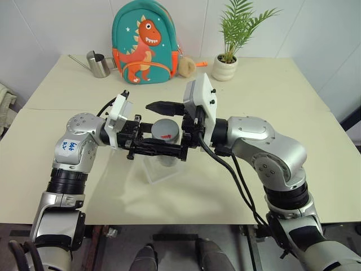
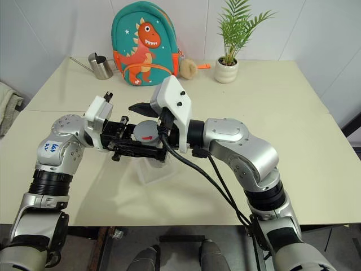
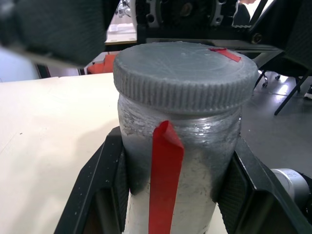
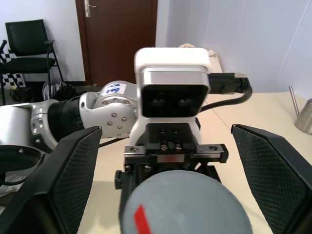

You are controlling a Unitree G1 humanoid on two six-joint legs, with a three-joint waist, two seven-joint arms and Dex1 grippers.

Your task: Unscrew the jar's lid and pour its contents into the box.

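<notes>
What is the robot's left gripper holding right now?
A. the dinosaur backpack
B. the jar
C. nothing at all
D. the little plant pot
B: the left gripper is shut on the jar just below its grey lid, one black finger on each side, held up above the table.

Silver jointed arms, white wrist camera housings, black end effector fingers (image 4: 273,170) (ribbed pads), trailing black cables

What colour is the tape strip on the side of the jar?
Red, on the translucent silvery jar with the ribbed grey lid; clearest in the left wrist view.
</notes>
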